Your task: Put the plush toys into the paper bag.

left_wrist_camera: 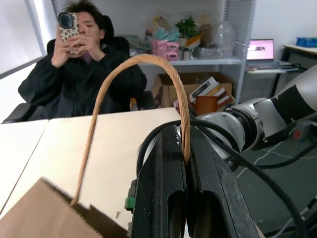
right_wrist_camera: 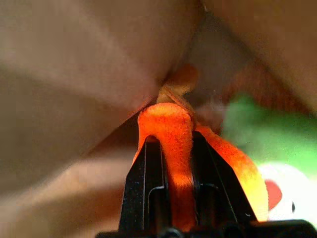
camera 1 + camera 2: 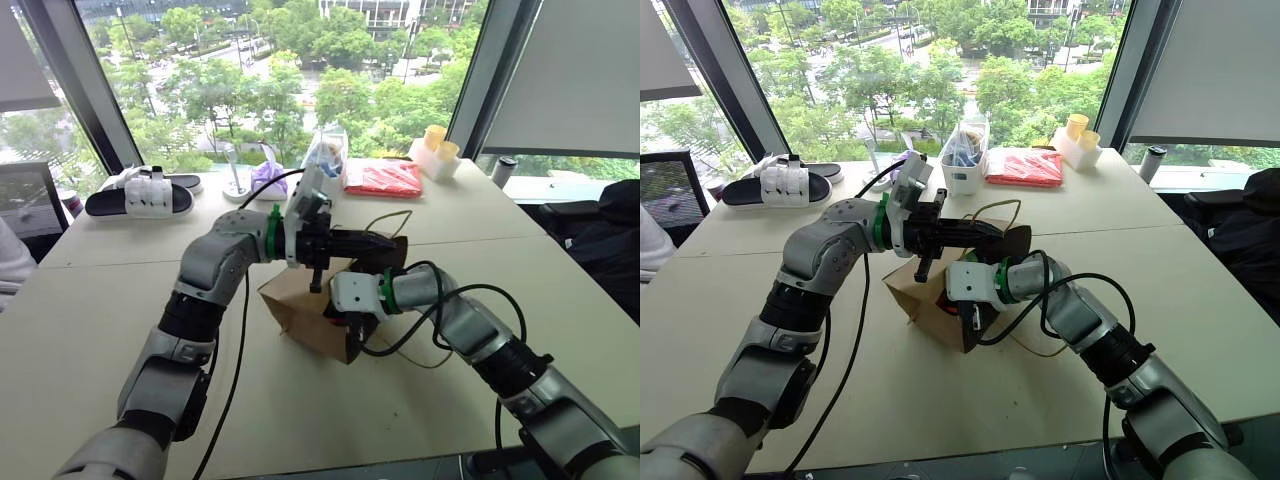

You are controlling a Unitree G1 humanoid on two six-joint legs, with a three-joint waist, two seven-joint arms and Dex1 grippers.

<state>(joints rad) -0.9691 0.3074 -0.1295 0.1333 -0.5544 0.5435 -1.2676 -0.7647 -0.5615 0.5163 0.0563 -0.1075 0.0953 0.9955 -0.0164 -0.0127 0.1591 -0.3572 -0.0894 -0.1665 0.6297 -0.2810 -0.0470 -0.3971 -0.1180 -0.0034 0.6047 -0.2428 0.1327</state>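
**A:** Brown bag (image 3: 305, 315) sits mid-table (image 3: 90, 320), mouth tipped toward the robot's right. Status?

**B:** Left gripper (image 1: 185, 163) is clamped on one cord handle (image 1: 130, 74), arm level, holding that side of the mouth up. The cord runs straight into the gap between the fingers (image 1: 163, 198) in the left wrist view.

**A:** Right one?

**B:** Right gripper (image 2: 171, 148) is pinched narrow on a strip of the orange toy (image 2: 171, 134). It's down at the bag mouth, roughly 7 o'clock from the left gripper's fingers in the head views. Paper walls surround it in the right wrist view.

**A:** Green toy?

**B:** Green toy (image 2: 270, 134) is inside the bag, just beside the orange one, at about 3 o'clock from it in the right wrist view. Touching or not, can't tell, too blurred.

**A:** Second handle?

**B:** Other handle (image 3: 388, 222) loops loose at 4 o'clock from the bag.

**A:** Clutter?

**B:** Far edge of the table: slippers (image 3: 140, 197) at 10 o'clock, purple lump (image 3: 268, 178) and clear bag (image 3: 326, 152) at 12, red packet (image 3: 384, 179) at 1. All well apart from the bag. Person (image 1: 81, 74) with a phone (image 1: 69, 29) sits across the table in the left wrist view.
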